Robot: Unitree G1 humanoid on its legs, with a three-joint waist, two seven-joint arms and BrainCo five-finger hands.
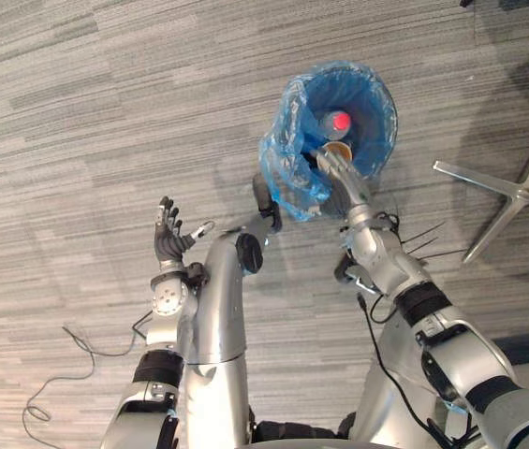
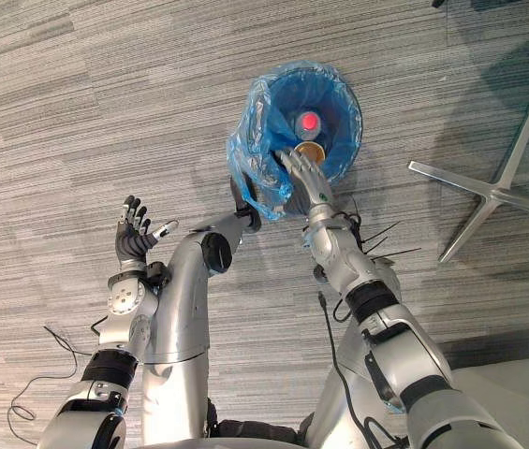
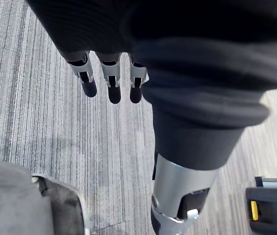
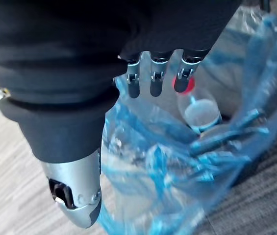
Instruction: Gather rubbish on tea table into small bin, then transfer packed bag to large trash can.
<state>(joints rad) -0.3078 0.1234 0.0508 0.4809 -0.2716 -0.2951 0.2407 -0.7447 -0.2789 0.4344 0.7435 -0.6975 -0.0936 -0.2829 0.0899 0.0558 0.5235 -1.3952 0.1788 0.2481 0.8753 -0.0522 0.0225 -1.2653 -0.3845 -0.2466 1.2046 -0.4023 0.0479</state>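
1. While its fingers (image 4: 151,81) reach out straight and slightly apart, holding nothing, the right hand (image 1: 341,173) hangs over the near rim of the small bin (image 1: 390,122).
2. Just past those fingertips, inside the bin's blue bag (image 1: 287,178), lies 1 clear bottle (image 4: 202,115) with a red cap. A brown round item (image 2: 309,150), too hidden to name, sits next to it under the hand.
3. Loose plastic from the bag bunches up and hangs down outside the bin, on the side toward the left arm.
4. Well apart from the bin, the left hand (image 1: 168,236) is raised with its fingers (image 3: 113,88) straight and spread, empty.
5. The bin stands on the striped grey carpet floor (image 1: 77,112), with 1 silver chair base (image 1: 517,192) near it toward the floor's right edge.
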